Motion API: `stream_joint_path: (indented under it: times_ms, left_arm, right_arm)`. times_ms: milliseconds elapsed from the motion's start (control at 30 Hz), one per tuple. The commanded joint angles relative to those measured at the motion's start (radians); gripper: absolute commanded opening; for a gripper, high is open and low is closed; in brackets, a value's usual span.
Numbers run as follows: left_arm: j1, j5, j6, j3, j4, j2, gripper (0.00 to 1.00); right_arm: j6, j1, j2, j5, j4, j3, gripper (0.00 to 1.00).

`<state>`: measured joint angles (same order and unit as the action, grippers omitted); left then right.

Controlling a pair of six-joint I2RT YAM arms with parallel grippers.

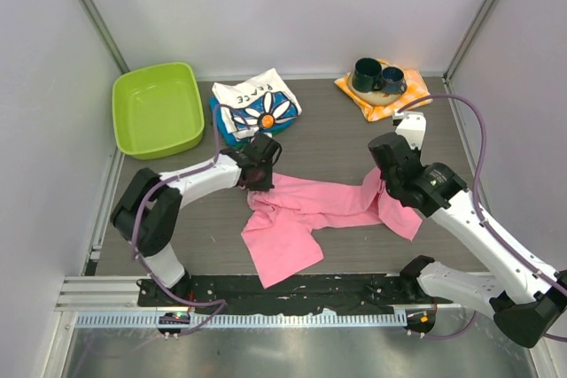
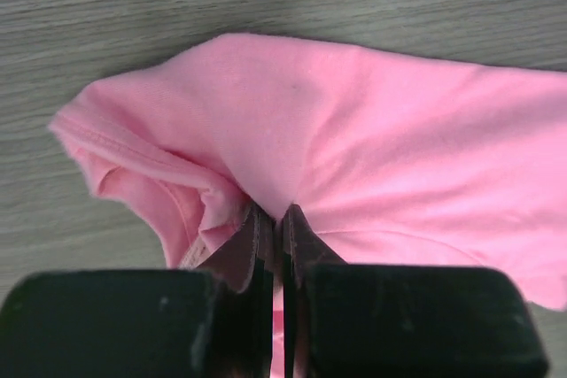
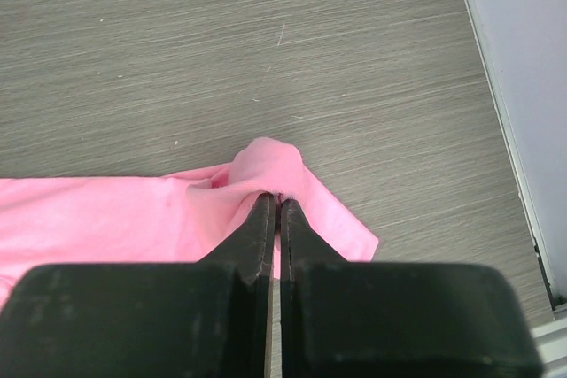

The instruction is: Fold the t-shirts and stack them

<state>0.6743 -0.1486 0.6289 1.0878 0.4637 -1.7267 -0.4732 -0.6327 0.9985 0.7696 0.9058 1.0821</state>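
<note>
A bright pink t-shirt (image 1: 306,210) lies stretched across the table's middle, partly crumpled. My left gripper (image 1: 259,176) is shut on its left end; the left wrist view shows the pink t-shirt (image 2: 372,130) pinched between my closed fingers (image 2: 252,236). My right gripper (image 1: 383,176) is shut on its right end; the right wrist view shows the pink t-shirt (image 3: 266,165) bunched at my fingertips (image 3: 288,214). A folded white daisy-print "PEACE" t-shirt (image 1: 257,104) lies on a folded blue one (image 1: 223,130) at the back.
A lime green bin (image 1: 158,110) stands at the back left. Two dark mugs (image 1: 378,77) sit on an orange-and-white checked cloth (image 1: 383,104) at the back right. The table's right edge and wall (image 3: 514,86) are close to my right gripper.
</note>
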Motion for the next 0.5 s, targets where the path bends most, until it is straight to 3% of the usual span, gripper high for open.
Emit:
stream_joint_path:
  times_ms: [0, 233, 367, 467]
  left_arm:
    - [-0.001, -0.043, 0.009, 0.058, 0.059, 0.209, 0.00]
    - [-0.012, -0.120, -0.032, 0.300, 0.234, 0.542, 0.03]
    - [-0.019, -0.088, -0.069, 0.508, 0.345, 0.628, 0.05]
    - [-0.019, -0.008, -0.098, 0.544, 0.359, 0.700, 0.11]
  right_arm:
    - [-0.002, 0.002, -0.009, -0.013, -0.036, 0.058, 0.01]
    - [0.065, 0.002, 0.015, -0.088, 0.014, 0.402, 0.01]
    - [0.090, 0.002, 0.008, -0.168, 0.045, 0.591, 0.01]
    - [0.111, 0.002, -0.012, -0.226, 0.065, 0.669, 0.01]
